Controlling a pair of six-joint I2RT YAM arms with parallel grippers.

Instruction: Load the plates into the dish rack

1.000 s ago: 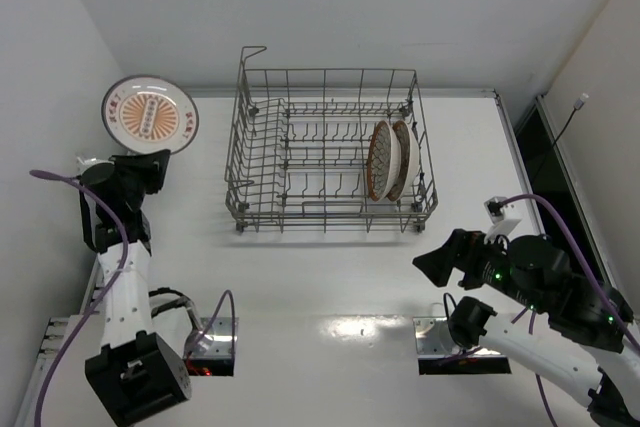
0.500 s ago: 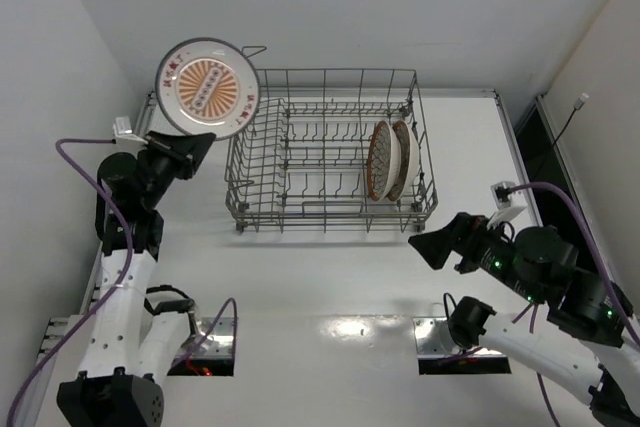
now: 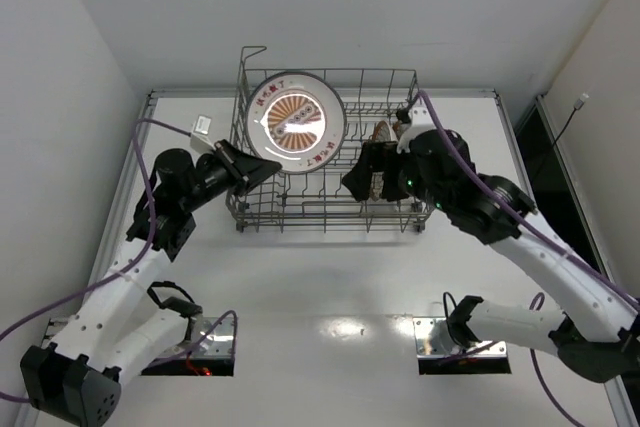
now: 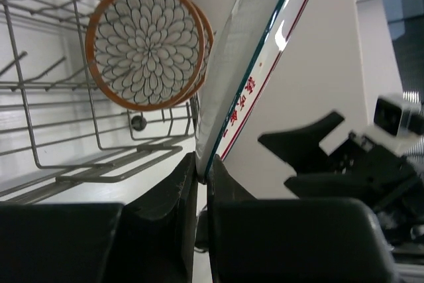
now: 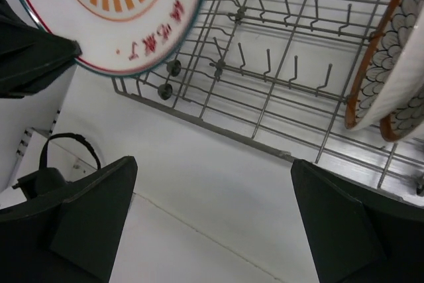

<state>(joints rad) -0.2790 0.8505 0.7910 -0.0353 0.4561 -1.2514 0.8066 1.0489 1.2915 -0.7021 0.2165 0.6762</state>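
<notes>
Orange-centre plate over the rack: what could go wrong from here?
1. The left pincer pinches the orange-centre plate only at its rim; it could pivot or slip.
2. The open right pincer hovers close by over the dish rack, so the arms might collide.
3. Lowered off-line, the plate may strike tines.

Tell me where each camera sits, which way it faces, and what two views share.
Top: high behind the robot, looking down on the rack; the left arm and right arm show.
Left wrist: behind the left gripper, shut on the orange plate, facing the petal plate.
Right wrist: above the open right gripper, facing down at the rack.
Shared: both wrist views show those two plates.
</notes>
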